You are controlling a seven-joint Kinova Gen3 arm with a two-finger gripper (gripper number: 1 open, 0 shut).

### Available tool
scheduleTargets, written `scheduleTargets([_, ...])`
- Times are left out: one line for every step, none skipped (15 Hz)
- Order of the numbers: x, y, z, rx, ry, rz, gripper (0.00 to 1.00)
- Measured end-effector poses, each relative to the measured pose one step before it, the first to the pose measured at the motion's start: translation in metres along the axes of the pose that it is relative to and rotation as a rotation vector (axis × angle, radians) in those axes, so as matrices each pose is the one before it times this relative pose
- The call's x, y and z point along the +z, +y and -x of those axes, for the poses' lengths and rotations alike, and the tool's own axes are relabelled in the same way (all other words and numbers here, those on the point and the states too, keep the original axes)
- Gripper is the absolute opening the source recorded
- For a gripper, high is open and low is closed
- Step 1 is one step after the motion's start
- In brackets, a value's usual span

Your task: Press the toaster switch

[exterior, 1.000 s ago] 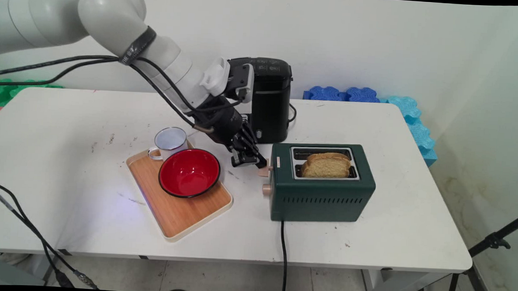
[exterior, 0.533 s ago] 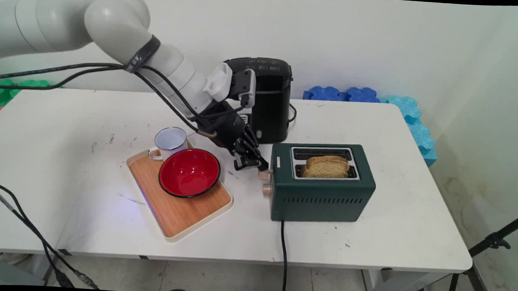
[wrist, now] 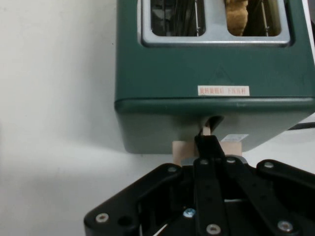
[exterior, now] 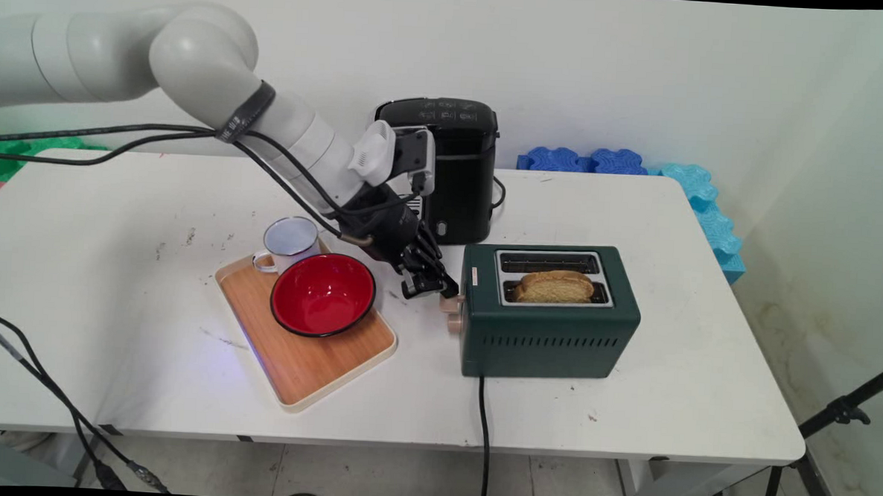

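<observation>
I have the gripper [exterior: 440, 287] pressed down on the lever [exterior: 450, 303], the pale wooden tab on the toaster's [exterior: 549, 335] left end face, just above the round knob [exterior: 453, 323]. In the hand view the fingers [wrist: 209, 147] come together into one black tip sitting on top of the lever [wrist: 206, 147]; they look closed with nothing held between them, only bearing on the tab.

The lever sits low in its slot, and the bread [exterior: 554, 286] in the toaster's near slot shows only its crust and part of its cut face above the rim, so I judge the push is well along. To do it well I would keep the tip centred on the tab and drive straight down along the slot, not sideways, since the tab is narrow and a closed tip could slide off its edge. I would also watch that the toaster does not tip or skid on the table [exterior: 628, 420].

Left of the toaster lies a wooden tray [exterior: 309, 369] with a red bowl [exterior: 322, 293] and a white mug [exterior: 289, 238] on it, close to my wrist. Behind the toaster stands a black coffee maker [exterior: 456, 167], near the arm's linkage.
</observation>
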Motion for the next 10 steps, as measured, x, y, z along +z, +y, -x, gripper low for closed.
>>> scheduleTargets([0.00182,0.00005,0.00127,-0.00337,0.00181,-0.00094,0.00])
scheduleTargets([0.00150,0.00010,0.00106,-0.00223,0.00158,-0.00108,0.00])
scheduleTargets([0.00163,0.00008,0.00128,-0.00303,0.00182,-0.00097,0.00])
scheduleTargets([0.00155,0.00015,0.00137,-0.00300,0.00134,-0.00100,0.00])
scheduleTargets([0.00110,0.00008,0.00098,-0.00169,0.00093,-0.00073,0.00])
scheduleTargets([0.00102,0.00012,0.00090,-0.00208,0.00096,-0.00024,0.00])
scheduleTargets([0.00124,0.00007,0.00100,-0.00214,0.00135,-0.00062,0.00])
scheduleTargets([0.00072,0.00008,0.00074,-0.00154,0.00083,-0.00036,0.00])
scheduleTargets([0.00113,0.00011,0.00106,-0.00257,0.00221,-0.00094,0.00])
scheduleTargets([0.00101,0.00012,0.00083,-0.00192,0.00170,-0.00024,0.00])
